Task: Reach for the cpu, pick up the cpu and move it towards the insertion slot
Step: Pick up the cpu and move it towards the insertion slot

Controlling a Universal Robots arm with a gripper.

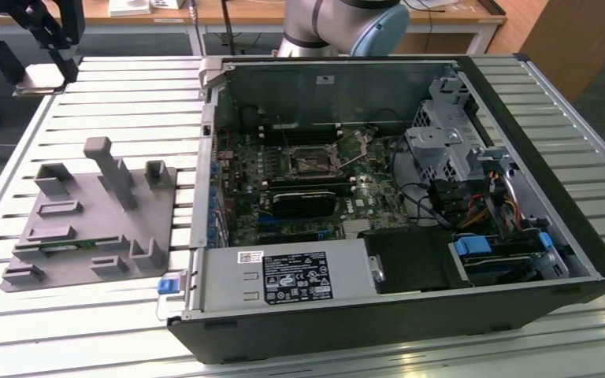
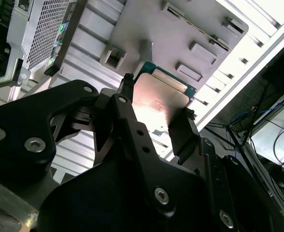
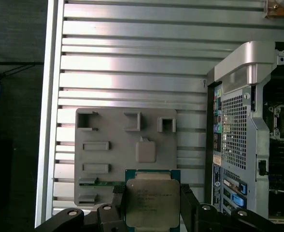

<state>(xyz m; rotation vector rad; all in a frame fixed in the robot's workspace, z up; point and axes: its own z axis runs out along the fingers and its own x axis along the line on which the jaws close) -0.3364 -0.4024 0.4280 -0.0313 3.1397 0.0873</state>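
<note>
In the hand's [image 3: 152,192] grip, the cpu [image 3: 151,207].

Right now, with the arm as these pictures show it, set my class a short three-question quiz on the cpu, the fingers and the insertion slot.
1. True or false: the gripper has its fingers shut on the cpu.
2. Choose one. The insertion slot sits: A) on the slatted table; B) on the motherboard inside the open computer case; C) on the grey holder.
3. Fill in the gap: in the exterior view, the held cpu is off to the view's ____ of the computer case.

Key: 1 true; 2 B; 3 left.
</note>
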